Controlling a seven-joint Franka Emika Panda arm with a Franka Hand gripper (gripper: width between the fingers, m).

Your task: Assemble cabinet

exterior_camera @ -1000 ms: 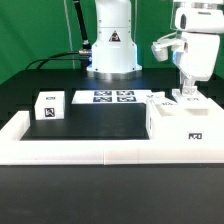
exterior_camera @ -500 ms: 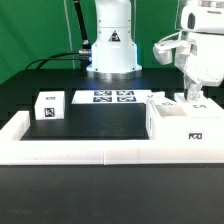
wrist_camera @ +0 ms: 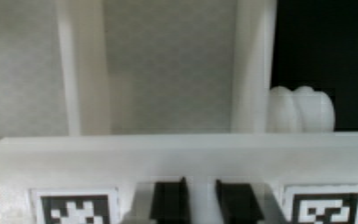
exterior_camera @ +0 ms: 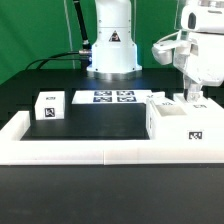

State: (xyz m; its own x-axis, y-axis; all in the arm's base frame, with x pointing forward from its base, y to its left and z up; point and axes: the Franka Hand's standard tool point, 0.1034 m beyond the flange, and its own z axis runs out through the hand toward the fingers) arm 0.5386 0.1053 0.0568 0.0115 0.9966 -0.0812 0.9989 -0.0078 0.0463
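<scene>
Claw: my gripper [exterior_camera: 190, 95] at cabinet box [exterior_camera: 185, 125], table edge on the exterior view's right; clamped.
Risk: an off-centre push could skew the box.

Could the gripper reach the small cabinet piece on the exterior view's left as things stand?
Probably yes: the small cabinet piece stands alone on the table, nothing over it, though the gripper is down at the large cabinet piece.

— What stands behind the table [exterior_camera: 100, 122]?
— A green backdrop [exterior_camera: 30, 25] across the far side, evenly lit.
— And the table itself?
— Black, with a low white wall [exterior_camera: 70, 152] across its middle.
</scene>
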